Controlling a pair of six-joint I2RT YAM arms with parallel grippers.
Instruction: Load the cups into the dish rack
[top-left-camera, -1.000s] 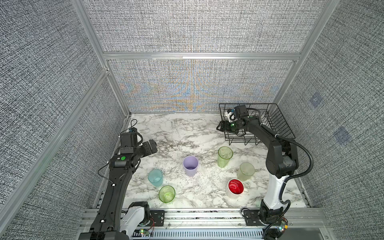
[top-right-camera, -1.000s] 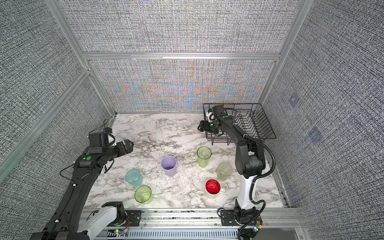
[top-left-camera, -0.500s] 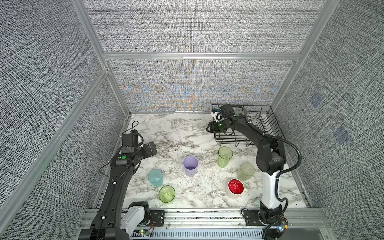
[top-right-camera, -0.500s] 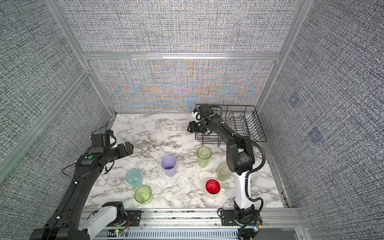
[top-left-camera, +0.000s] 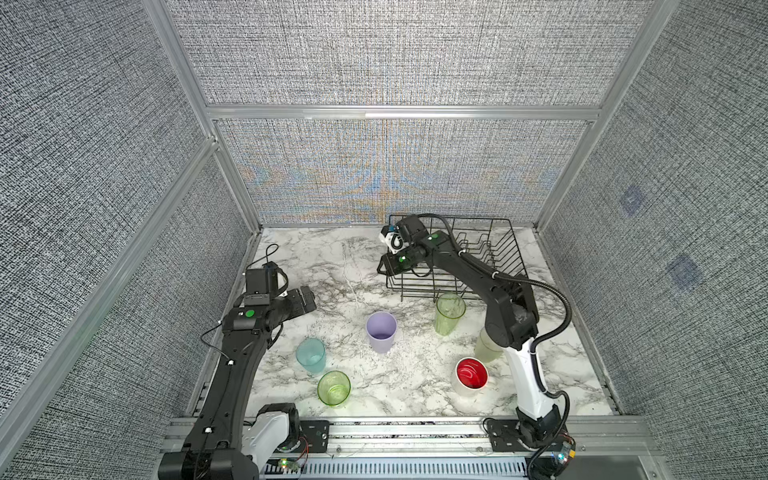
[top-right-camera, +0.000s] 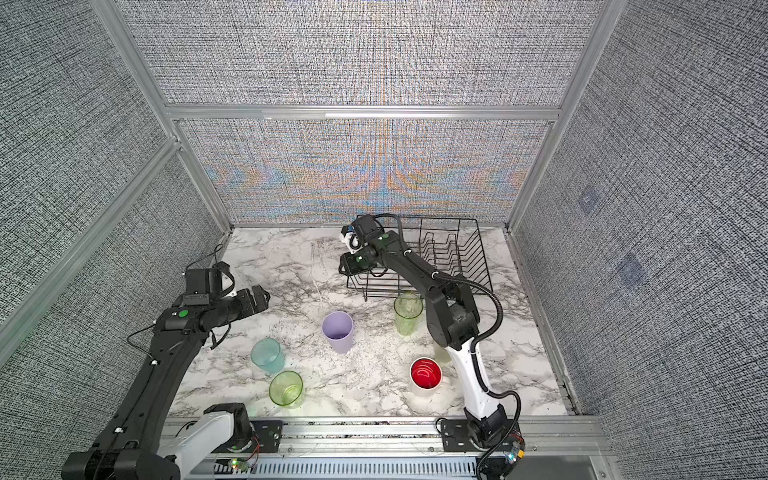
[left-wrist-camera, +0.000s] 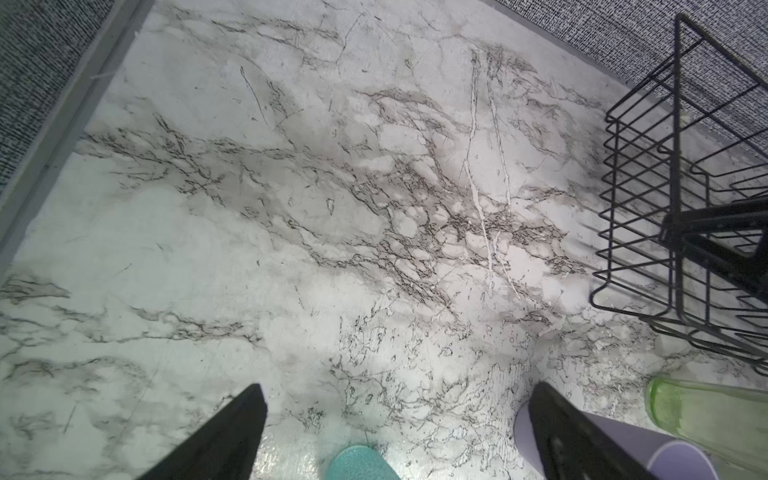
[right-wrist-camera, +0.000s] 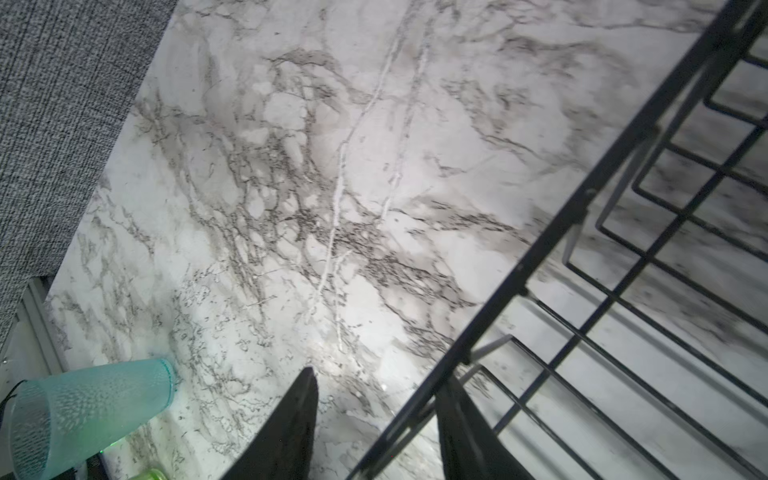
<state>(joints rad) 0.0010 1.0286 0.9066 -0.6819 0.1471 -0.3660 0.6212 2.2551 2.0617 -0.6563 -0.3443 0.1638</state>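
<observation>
- Cups: all six stand upright on the marble table (top-left-camera: 332, 257), outside the rack (top-left-camera: 490, 253).
- Blue cup (top-left-camera: 311, 356) and short green cup (top-left-camera: 333, 387) are lower left, lilac cup (top-left-camera: 381, 332) is centre, and tall green cup (top-left-camera: 449, 313) is just below the rack.
- Red-lined cup (top-left-camera: 471, 374) is lower right, and frosted cup (top-left-camera: 484, 347) is half hidden behind my right arm (top-left-camera: 509, 316).
- Rack sits upper right in both top views.
- Right gripper (right-wrist-camera: 380, 374) is at the rack's left end, fingers apart astride the rim wire. One finger seems to touch it, but the blur leaves me unsure.
- Left gripper (left-wrist-camera: 397, 386) hangs over marble, fingers spread wide.
</observation>
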